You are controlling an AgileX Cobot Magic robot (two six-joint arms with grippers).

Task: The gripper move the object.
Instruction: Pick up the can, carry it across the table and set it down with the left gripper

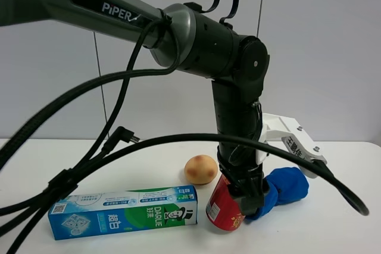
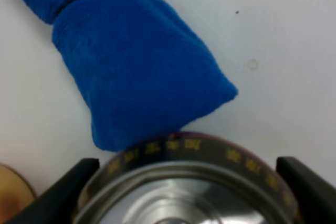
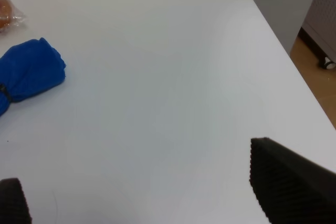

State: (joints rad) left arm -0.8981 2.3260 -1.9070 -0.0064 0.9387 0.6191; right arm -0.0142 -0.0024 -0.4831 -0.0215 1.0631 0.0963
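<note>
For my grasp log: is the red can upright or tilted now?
Tilted. In the high view the red can leans off vertical, its top between the jaws of the left gripper.

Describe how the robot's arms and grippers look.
Dark grey arm with white PIPER lettering, glossy black rounded joints, thick black cables, a white wrist bracket. The left gripper is black; the right gripper is black, its fingers ribbed.

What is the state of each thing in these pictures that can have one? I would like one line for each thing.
red can: tilted, gripped near its top.
left gripper: shut on the red can, fingers on both sides.
right gripper: open, nothing between the fingers.
toothpaste box: lying flat, closed.
bun: lying free, untouched.
blue pouch: lying beside the red can.
</note>
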